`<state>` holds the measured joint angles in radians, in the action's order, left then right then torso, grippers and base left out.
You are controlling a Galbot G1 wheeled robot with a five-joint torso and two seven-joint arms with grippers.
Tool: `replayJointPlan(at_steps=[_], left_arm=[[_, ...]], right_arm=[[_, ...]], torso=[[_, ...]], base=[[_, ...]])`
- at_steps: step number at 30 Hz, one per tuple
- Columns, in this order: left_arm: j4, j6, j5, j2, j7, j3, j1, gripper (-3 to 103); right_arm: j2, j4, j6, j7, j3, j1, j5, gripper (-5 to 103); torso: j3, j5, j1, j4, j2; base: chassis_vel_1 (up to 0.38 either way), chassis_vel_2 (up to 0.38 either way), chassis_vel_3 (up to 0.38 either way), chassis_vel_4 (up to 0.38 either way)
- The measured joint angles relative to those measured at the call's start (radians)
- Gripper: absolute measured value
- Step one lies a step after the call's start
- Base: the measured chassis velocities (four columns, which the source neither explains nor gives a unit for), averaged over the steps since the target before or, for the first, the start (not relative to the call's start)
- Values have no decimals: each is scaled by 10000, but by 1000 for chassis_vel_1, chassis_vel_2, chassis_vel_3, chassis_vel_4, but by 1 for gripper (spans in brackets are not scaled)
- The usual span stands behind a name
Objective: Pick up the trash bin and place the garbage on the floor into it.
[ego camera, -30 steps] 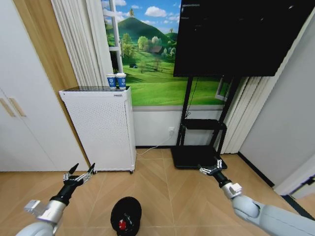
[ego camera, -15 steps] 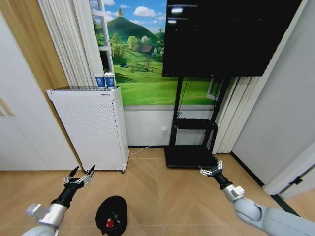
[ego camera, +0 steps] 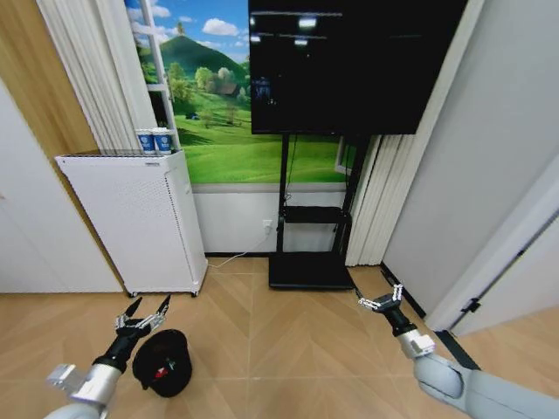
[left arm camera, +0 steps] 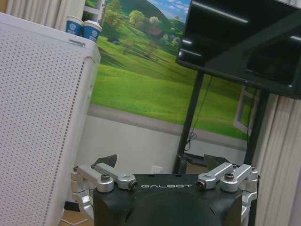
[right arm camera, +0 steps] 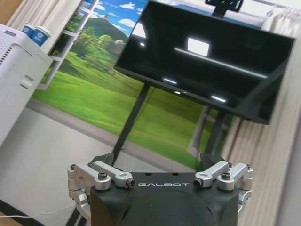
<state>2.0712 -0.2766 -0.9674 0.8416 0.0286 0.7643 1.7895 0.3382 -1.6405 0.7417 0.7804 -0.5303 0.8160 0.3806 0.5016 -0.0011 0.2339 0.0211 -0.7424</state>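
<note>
The trash bin (ego camera: 163, 362) stands on the floor just beside the left gripper (ego camera: 141, 313); both grippers' jaws are spread, the right gripper (ego camera: 381, 301) well apart.

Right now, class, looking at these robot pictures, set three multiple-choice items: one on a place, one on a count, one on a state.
1. Where does the trash bin stand?
A. on the floor by the left gripper
B. on the white cabinet
C. under the TV

2. How many blue cups stand on the white cabinet?
A. none
B. two
C. five

3. How is the right gripper?
A. shut on a bottle
B. open, holding nothing
C. shut on the bin

Answers:
1 A, the bin sits on the wood floor just beside that gripper.
2 B, a pair stands on its top.
3 B, its fingers are spread apart in the air.
</note>
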Motion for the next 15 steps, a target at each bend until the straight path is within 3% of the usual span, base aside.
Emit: replayJointPlan(at_steps=[3, 5, 6, 9, 11, 13, 15], left_arm=[[-14, -3, 25, 35, -2, -67, -42, 100], [-25, -14, 49, 55, -2, -98, -57, 100], [-44, -19, 78, 89, -3, -148, -73, 100], [-58, -33, 118, 141, -4, -208, -96, 100], [-73, -40, 165, 199, -1, -261, -98, 100], [-73, -45, 180, 235, 3, -276, -90, 100], [-72, -52, 195, 278, 20, -301, -66, 100]], right_arm=[[36, 1, -82, 257, 40, 103, -273, 100], [52, 39, -91, 333, 75, 130, -407, 100], [77, 88, -105, 429, 147, 186, -528, 100], [158, 148, -117, 557, 238, 269, -648, 100], [262, 416, 348, 326, 324, 274, -1082, 100], [256, 390, 409, 251, 382, 324, -1099, 100], [191, 91, 303, 288, 403, 467, -911, 100]], torso=[[1, 21, 0, 1, 6], [-3, 20, -3, 0, 5], [-5, -3, -7, -7, 3], [-7, 7, -10, -6, 3], [-5, 12, -8, -12, 8], [-5, 1, -6, -13, 9], [-2, 17, 1, -10, 15]], base=[[207, -242, -254, 188], [202, -116, -238, 152], [210, -116, -198, 106], [201, -6, -176, 28], [59, 33, -58, -7], [31, 51, -26, -6], [-22, 32, 11, -14]])
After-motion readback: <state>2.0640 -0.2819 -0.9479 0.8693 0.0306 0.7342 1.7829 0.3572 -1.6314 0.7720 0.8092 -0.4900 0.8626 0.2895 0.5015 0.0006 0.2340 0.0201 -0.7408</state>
